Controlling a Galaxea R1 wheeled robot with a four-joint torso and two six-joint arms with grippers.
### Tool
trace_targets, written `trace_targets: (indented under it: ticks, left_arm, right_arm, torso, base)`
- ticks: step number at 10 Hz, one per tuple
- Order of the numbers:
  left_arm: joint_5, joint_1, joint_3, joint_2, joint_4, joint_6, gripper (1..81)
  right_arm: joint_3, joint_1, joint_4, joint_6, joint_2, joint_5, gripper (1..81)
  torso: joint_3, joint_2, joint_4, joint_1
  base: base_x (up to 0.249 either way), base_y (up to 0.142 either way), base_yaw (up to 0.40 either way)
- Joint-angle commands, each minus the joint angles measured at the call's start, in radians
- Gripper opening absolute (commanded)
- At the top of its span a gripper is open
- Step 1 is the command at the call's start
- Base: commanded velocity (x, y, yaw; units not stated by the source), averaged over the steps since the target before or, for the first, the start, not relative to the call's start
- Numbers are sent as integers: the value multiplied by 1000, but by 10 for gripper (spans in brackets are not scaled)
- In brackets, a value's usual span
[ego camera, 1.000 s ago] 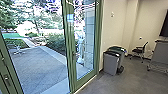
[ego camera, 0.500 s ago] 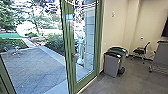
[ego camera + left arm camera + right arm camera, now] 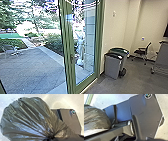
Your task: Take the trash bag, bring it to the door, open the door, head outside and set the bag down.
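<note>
In the left wrist view the dark, shiny trash bag (image 3: 28, 119) bulges out in folds from a tightly gathered neck, where my left gripper (image 3: 50, 137) is shut on it. The rounded side of the trash bag (image 3: 95, 117) also appears in the right wrist view, beside the robot's own bar and plate. How my right gripper stands cannot be made out. Ahead in the head view is the green-framed glass door (image 3: 68, 57), with a handle on its upright. Through the big gap or pane to its left, the paved yard shows; I cannot tell which it is.
Two grey bins (image 3: 112, 66) stand against the wall right of the door. A black office chair (image 3: 142, 52) and a wheeled table (image 3: 161, 57) are farther right. Outside are a light metal chair (image 3: 10, 50), paving (image 3: 35, 67) and shrubs.
The head view has shifted as the robot moves: the left green frame with its handle has slid mostly out at the left, and the bins look slightly larger and farther right.
</note>
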Motion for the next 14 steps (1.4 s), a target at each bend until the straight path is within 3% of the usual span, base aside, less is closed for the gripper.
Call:
trace_targets:
  ticks: [1, 11, 14]
  left_arm:
    - [50, -59, 2, 3, 11, 10, 10]
    - [50, -59, 2, 2, 19, 11, 10]
    - [50, -59, 2, 3, 20, 11, 10]
  right_arm:
    - [-1, 42, -5, -5, 5, -55, 811]
    - [-1, 37, -5, -5, 3, -47, 811]
    - [-1, 37, -5, -5, 3, -47, 811]
  torso:
    - [0, 0, 0, 0]
    - [0, 0, 0, 0]
    - [0, 0, 0, 0]
  base:
    - [160, 0, 0]
    - [160, 0, 0]
    - [160, -76, 0]
